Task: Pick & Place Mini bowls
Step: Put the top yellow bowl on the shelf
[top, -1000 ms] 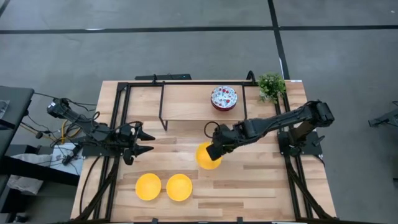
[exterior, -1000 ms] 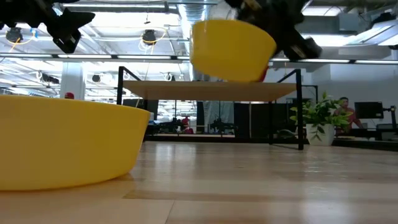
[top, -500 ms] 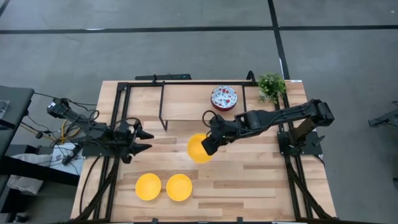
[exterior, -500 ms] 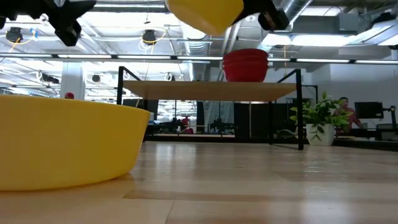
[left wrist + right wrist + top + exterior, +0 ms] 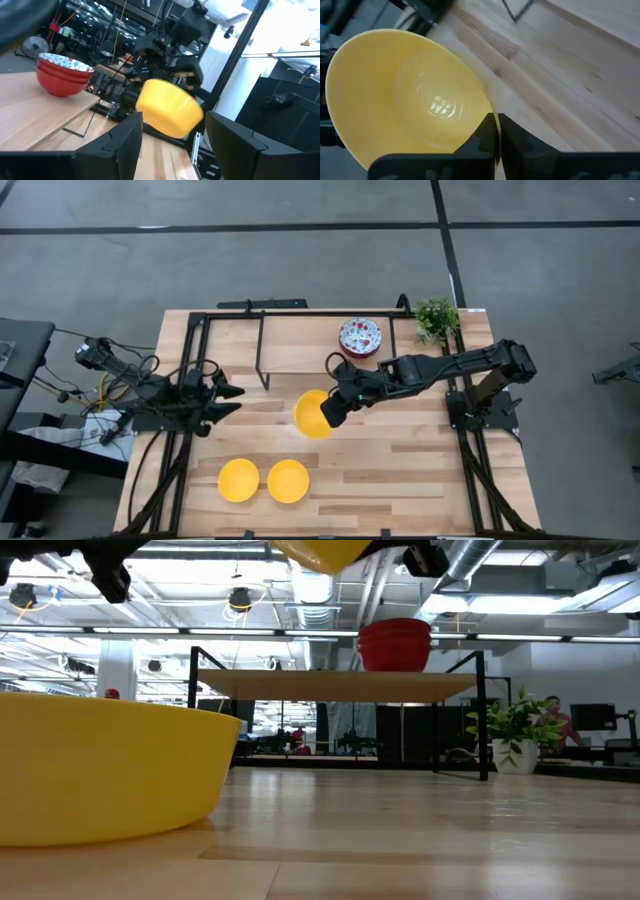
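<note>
I'm holding one yellow bowl point(image 5: 312, 414) pinched by its rim in my right gripper point(image 5: 330, 416), mid-frame, carrying it leftward; my left gripper point(image 5: 222, 401) is waiting half open at left.

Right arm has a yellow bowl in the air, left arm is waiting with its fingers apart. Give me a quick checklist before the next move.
1. Grip: right gripper is shut on the rim of the yellow bowl. Ok.
2. Bowl off the table: in the low view it hangs high above the wood. Ok.
3. Left gripper ready: open, facing the carried bowl with a gap between them. Ok.
4. The two yellow bowls at the front edge: side by side, not under the carried one. Ok.
5. Stack of patterned bowls on the shelf: upright, apart from both arms. Ok.
6. Where the bowl goes next: cannot tell.
</note>
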